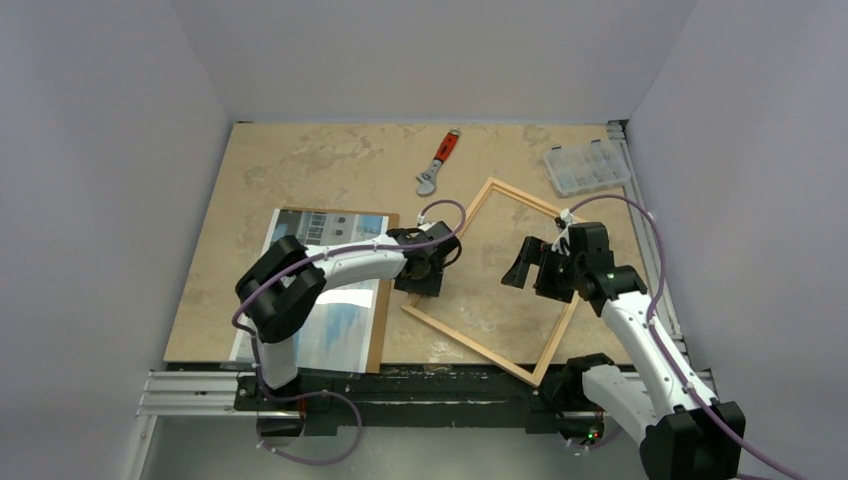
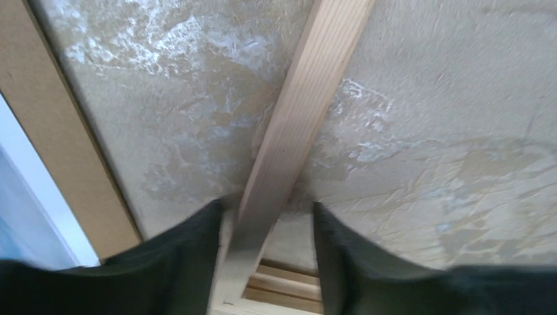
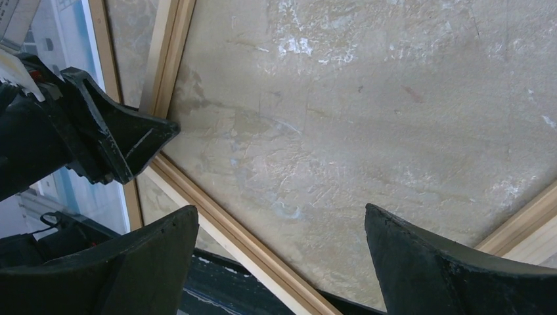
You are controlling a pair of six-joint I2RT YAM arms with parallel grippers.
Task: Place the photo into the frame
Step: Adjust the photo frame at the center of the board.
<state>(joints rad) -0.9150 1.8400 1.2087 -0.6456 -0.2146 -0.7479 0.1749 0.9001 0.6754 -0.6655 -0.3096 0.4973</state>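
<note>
The frame (image 1: 470, 345), thin light wood strips, lies skewed on the table right of centre. My left gripper (image 1: 422, 272) is down at its left corner. In the left wrist view the fingers straddle one frame strip (image 2: 295, 118); the left finger touches it, a gap shows beside the right finger, so the left gripper (image 2: 266, 213) is open. The photo (image 1: 345, 325), a white building under blue, lies face up on the brown backing board (image 1: 379, 330) at the left, partly under my left arm. My right gripper (image 1: 520, 268) hovers open over the frame's interior, near its right strip.
A red-handled wrench (image 1: 440, 160) lies at the back centre and a clear plastic box (image 1: 588, 165) at the back right. The frame's front corner reaches the table's near edge by the metal rail (image 1: 400, 385). Grey walls close in on three sides.
</note>
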